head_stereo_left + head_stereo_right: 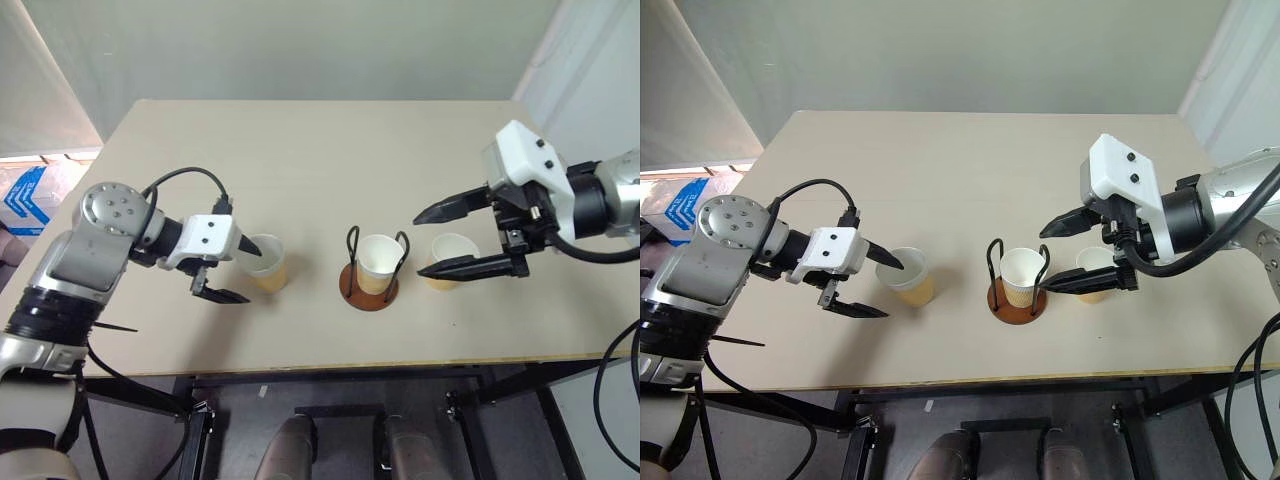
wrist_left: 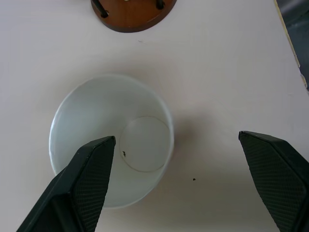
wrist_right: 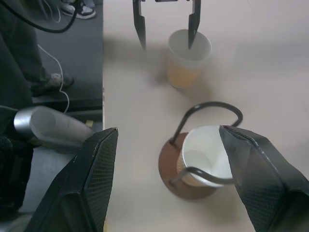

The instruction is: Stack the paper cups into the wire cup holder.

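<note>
Fingers of the left gripper (image 1: 232,276) stand spread (one over the rim) astride a tan paper cup (image 1: 267,262); the right gripper (image 1: 436,242), less widely spread, hangs beside the brown-based wire cup holder (image 1: 369,287).

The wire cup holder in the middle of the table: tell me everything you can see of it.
The wire cup holder has a round reddish-brown disc base, wood by the look of it, with two thin black wire loops standing upright on opposite sides. It sits flat on the pale beige table, near the front edge, between the two loose cups. One tan paper cup with a white inside and rolled rim stands in it between the loops, leaning slightly. No gripper touches it.
</note>
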